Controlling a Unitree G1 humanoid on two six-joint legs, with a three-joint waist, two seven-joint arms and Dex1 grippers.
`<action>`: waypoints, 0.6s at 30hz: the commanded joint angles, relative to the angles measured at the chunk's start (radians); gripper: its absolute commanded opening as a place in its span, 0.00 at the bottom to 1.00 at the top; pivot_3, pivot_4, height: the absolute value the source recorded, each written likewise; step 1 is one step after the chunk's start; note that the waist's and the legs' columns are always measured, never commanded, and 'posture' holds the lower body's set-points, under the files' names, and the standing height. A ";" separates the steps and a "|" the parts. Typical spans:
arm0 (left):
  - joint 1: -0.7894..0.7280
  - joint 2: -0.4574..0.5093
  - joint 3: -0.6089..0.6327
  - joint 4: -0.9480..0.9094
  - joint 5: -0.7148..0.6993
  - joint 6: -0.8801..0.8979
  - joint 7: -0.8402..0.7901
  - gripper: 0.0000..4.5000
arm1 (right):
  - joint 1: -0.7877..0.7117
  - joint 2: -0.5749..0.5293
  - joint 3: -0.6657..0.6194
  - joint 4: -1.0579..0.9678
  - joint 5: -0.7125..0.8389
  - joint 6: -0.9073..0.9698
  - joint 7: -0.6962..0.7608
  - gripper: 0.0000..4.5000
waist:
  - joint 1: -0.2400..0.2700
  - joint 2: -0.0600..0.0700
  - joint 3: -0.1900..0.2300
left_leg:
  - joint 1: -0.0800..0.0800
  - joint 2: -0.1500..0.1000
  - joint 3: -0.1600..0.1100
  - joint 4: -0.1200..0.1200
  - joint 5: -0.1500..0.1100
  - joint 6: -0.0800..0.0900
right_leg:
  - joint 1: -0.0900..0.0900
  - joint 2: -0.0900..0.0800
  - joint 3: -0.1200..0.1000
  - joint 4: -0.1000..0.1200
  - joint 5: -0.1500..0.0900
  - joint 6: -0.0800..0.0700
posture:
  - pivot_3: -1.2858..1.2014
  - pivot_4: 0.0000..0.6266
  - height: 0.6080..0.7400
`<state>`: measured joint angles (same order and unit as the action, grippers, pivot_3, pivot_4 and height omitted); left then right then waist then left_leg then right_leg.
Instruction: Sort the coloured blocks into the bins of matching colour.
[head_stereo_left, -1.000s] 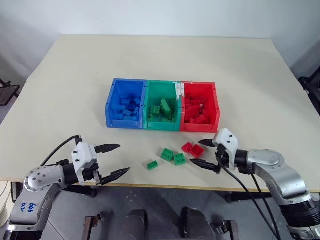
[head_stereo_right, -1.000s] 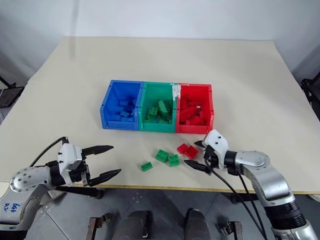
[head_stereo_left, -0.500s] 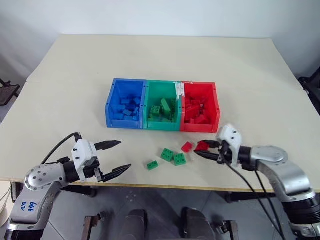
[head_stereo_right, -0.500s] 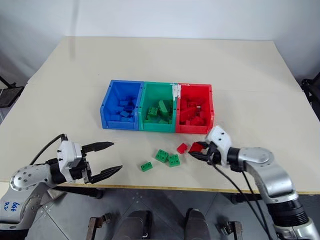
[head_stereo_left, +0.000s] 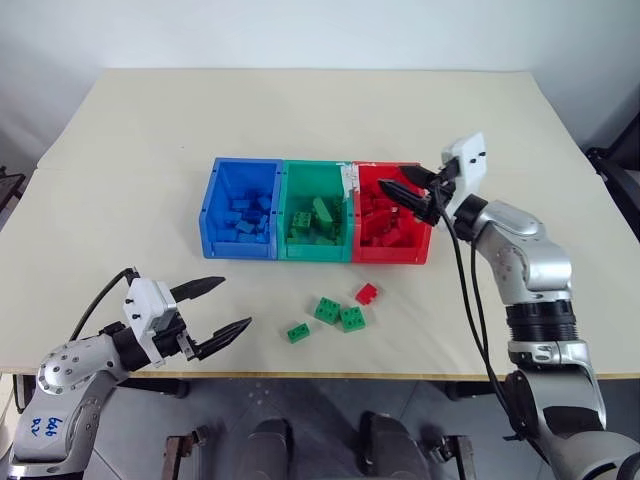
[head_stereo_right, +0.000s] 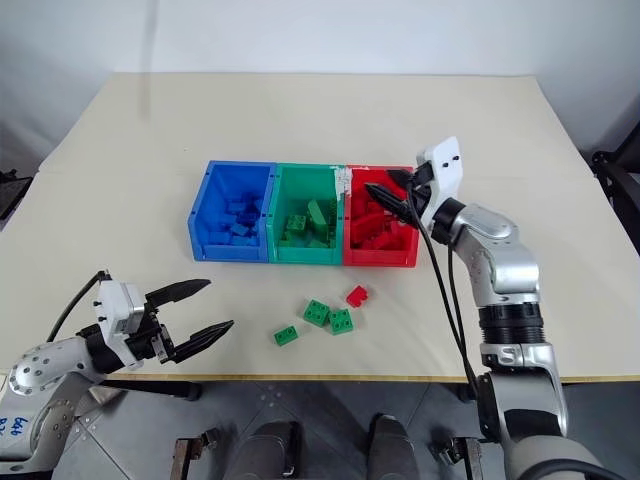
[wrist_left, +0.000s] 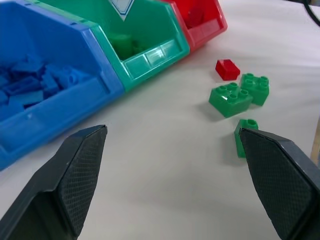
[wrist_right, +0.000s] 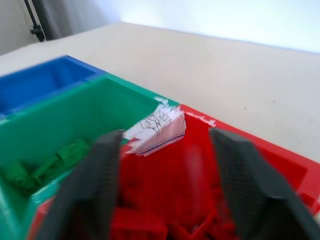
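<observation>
Four loose blocks, one red block (head_stereo_left: 367, 292) and three green blocks (head_stereo_left: 327, 319), lie on the table (head_stereo_left: 150, 130) before the bins (head_stereo_left: 317, 211), while the right gripper (head_stereo_left: 408, 196) hangs open-fingered over the red bin (head_stereo_left: 392, 250), apparently to drop, and the left gripper (head_stereo_left: 213, 312) waits spread wide.

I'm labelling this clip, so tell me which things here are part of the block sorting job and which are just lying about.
Part of the job:
blue bin
green bin
red bin
loose red block
three loose green blocks
right gripper
left gripper

Just there:
table
white label strip
</observation>
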<state>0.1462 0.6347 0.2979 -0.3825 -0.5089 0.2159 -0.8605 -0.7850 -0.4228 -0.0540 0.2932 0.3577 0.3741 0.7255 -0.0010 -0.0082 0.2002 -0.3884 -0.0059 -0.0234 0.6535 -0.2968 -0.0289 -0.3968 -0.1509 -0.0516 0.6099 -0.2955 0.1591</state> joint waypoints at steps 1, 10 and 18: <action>0.011 0.013 0.023 -0.041 -0.002 -0.017 0.002 1.00 | -0.018 -0.021 -0.015 0.002 -0.001 -0.078 0.065 0.94 | -0.002 0.000 0.000 | 0.000 0.000 0.000 0.000 0.000 0.000 | 0.000 0.000 0.000 0.000 0.000 0.000 | 0.52 0.24 1.00; -0.122 0.050 -0.139 -0.016 0.029 0.076 -0.017 1.00 | 0.315 -0.220 -0.140 -0.170 0.160 -0.179 0.470 1.00 | 0.017 0.000 0.000 | 0.000 0.001 0.002 0.001 -0.002 0.002 | 0.001 0.000 0.001 -0.001 0.000 0.000 | 0.52 0.24 1.00; -0.256 0.027 -0.247 0.058 0.072 0.014 -0.083 1.00 | 0.512 -0.421 -0.165 -0.095 0.053 -0.404 0.633 1.00 | -0.001 0.000 0.000 | 0.003 0.002 0.006 0.003 -0.002 0.002 | 0.001 0.002 0.003 0.000 0.000 0.000 | 0.52 0.24 1.00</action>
<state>-0.0939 0.6701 0.0509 -0.3262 -0.4489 0.2728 -0.9340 -0.2714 -0.8265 -0.2075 0.1943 0.4276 0.0288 1.3314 -0.0017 -0.0078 0.2003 -0.3854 -0.0036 -0.0173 0.6563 -0.2988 -0.0274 -0.3956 -0.1491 -0.0483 0.6103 -0.2951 0.1596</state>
